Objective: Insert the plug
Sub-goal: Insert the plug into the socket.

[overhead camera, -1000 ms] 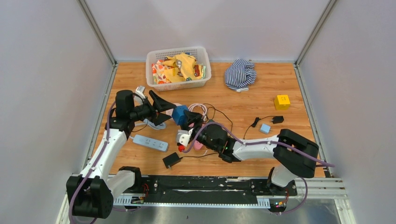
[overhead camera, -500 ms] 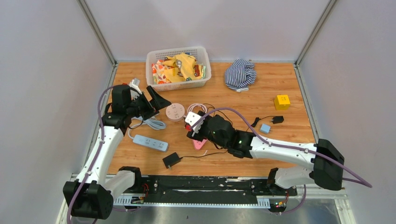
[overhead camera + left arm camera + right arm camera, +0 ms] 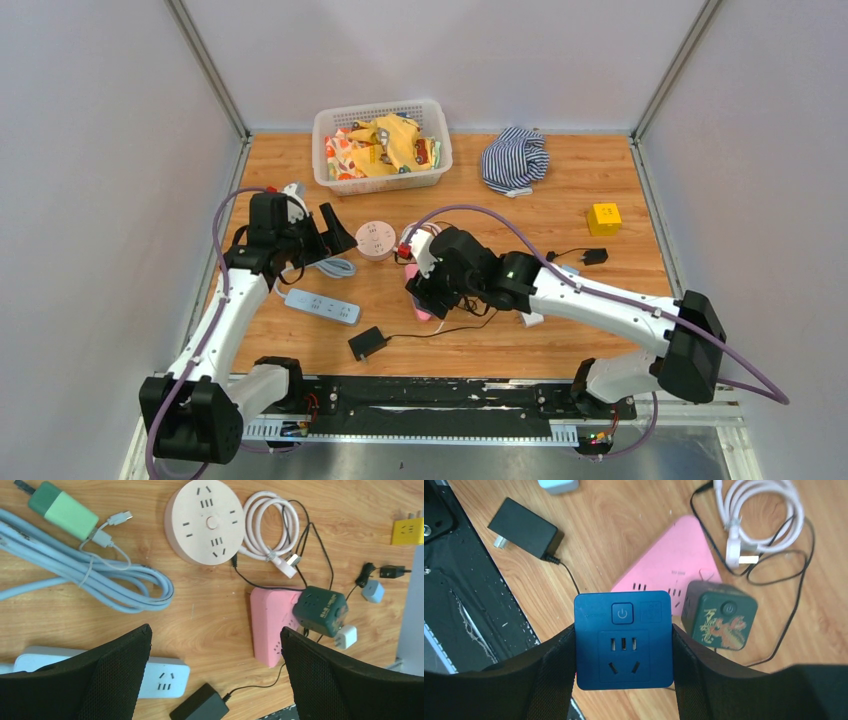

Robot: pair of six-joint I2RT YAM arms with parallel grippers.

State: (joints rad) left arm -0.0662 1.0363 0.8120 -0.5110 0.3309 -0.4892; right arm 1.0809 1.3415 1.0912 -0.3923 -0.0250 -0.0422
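Note:
The plug is a blue cube adapter (image 3: 623,640) with a power button and socket holes on the face I see; its pins are hidden. My right gripper (image 3: 623,630) is shut on its two sides and hangs above the near end of the pink power strip (image 3: 669,560). A dark green cube (image 3: 722,615) with a dragon print sits plugged into that pink strip (image 3: 270,625). In the top view the right gripper (image 3: 420,275) hovers over the strip (image 3: 425,308). My left gripper (image 3: 215,632) is wide open and holds nothing, off to the left (image 3: 335,238).
A round beige socket (image 3: 376,240), a white power strip (image 3: 322,306) and a black adapter (image 3: 368,343) lie near the left arm, with light-blue cable (image 3: 100,575) and a coiled white cable (image 3: 270,527). Further back are a basket (image 3: 380,112), striped cloth (image 3: 515,158) and a yellow cube (image 3: 603,218).
The left gripper opened fully, left the blue cube and drew back to the left. The right arm drew back and carried the cube over the pink strip.

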